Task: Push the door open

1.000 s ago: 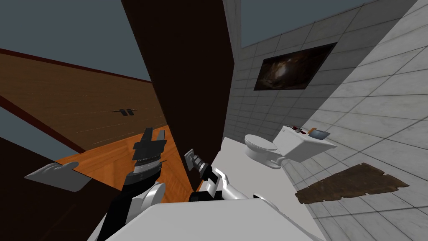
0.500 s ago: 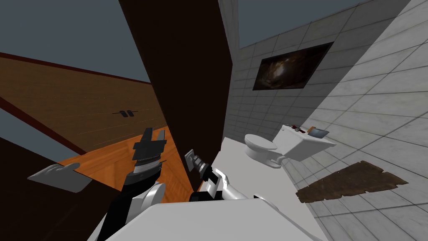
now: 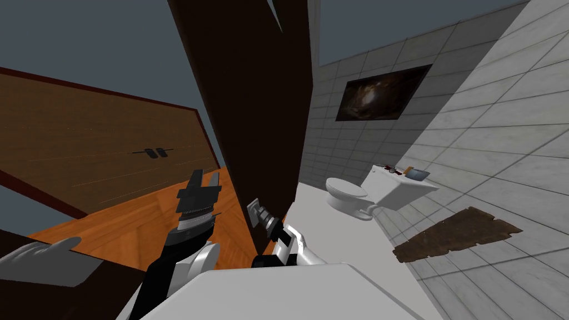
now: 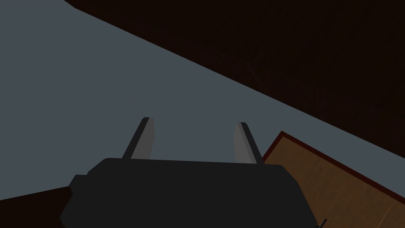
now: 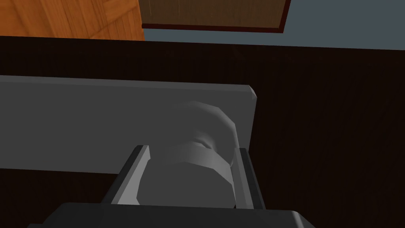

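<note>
Orange floor [image 3: 128,222] lies beyond the left gripper [image 3: 204,176], which hangs with its fingers apart, probably held clear of the work. Ahead, the dark door [image 3: 250,111] stands upright and ajar, long axis vertical, its edge toward me. The right gripper [image 5: 190,148] is clamped on the grey handle [image 5: 205,118], likely to steer the push.

A white toilet [image 3: 347,194] sits toward 4 o'clock, a few small items [image 3: 414,173] on its tank lid. At 1 o'clock of it, a dark picture [image 3: 383,93] hangs on grey tiles [image 3: 500,128]. A ragged brown board hangs on the tiled wall farther out at 4 o'clock. Over at 9 o'clock stands a brown wooden panel [image 3: 83,144] with two dark handles [image 3: 151,151], with orange wood flooring [image 3: 128,228] at 8 o'clock.
</note>
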